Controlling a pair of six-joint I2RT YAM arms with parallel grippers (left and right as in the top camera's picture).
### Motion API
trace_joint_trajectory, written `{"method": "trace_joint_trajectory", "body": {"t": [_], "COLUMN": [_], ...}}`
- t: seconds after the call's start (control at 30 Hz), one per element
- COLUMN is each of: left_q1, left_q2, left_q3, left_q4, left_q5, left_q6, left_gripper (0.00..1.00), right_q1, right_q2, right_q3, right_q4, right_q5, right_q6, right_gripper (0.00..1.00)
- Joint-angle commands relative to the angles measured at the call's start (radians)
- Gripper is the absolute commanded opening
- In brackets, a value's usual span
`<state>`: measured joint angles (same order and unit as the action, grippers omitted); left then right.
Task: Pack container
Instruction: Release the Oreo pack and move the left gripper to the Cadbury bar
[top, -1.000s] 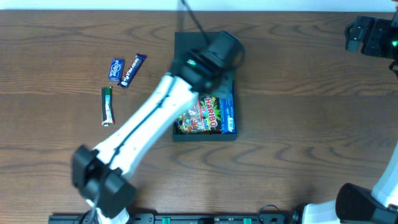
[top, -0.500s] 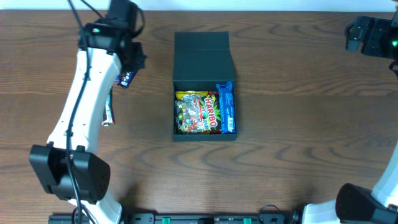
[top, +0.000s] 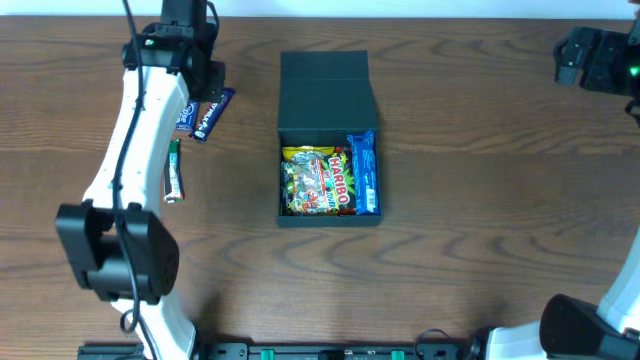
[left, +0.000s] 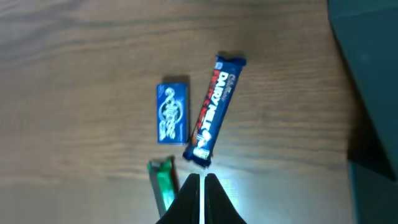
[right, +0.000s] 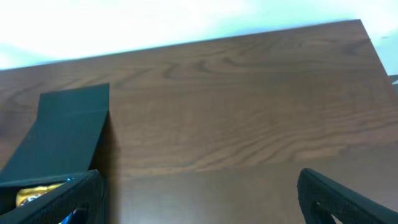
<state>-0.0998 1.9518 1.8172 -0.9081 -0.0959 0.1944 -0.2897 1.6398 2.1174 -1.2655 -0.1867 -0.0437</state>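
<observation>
The brown wood-grain tabletop (top: 480, 200) carries the container (top: 326, 80), its flap lifted, and candy packets (top: 213, 112) nearby. The left hand (left: 201, 182) is pressed closed and empty; the right hand (right: 202, 186) is spread wide.

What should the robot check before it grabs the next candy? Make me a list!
1. Container lid open: ok. The flap lies back, with the Haribo bag and a blue bar inside.
2. Candy left to pack: ok. The Dairy Milk bar, small blue packet and green packet lie on the table.
3. Left gripper near that candy: ok. It is above the three packets.
4. Left gripper open to grab: not ok. Its fingers are together.
5. Right gripper out of the way: ok. It is open, off at the table's far right.
6. Room left in the container: cannot tell.
</observation>
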Motion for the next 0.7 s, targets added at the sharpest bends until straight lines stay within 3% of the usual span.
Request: {"method": "trace_joint_trajectory", "body": {"t": [0.0,0.2,0.23,0.27,0.3,0.67], "left_q1": [0.003,0.008,0.01,0.012,0.014,0.067], "left_q2": [0.079,0.203,0.219,0.234,0.245,0.317], "left_q3": [-0.004,-0.004,-0.004,-0.004,-0.004,-0.004], "left_q4": [0.029,0.148,0.161,0.172,0.179,0.198], "left_q5": [0.049,0.048,0.048,0.048,0.048,0.126], "left_q6": [0.17,0.199,0.198,0.198,0.198,0.199], "left_gripper": [0.06,0.07,0.26,0.51,0.61,0.65], "right_q1": [-0.004,-0.004,-0.004,-0.004,-0.004,-0.004], "right_q2": [-0.002,-0.002,-0.002,-0.002,-0.002,-0.002], "right_q3": [-0.006,-0.006,-0.006,-0.006,-0.006,-0.006], "right_q4": [-0.019,-0.064,-0.071,-0.076,-0.082,-0.132], "right_q5": [-0.005,-0.005,-0.005,-0.005,-0.005,-0.005], "right_q6": [0.013,0.013,0.013,0.013,0.013,0.014], "right_gripper": [0.99,0.99,0.99,0.99,1.0,0.99]}}
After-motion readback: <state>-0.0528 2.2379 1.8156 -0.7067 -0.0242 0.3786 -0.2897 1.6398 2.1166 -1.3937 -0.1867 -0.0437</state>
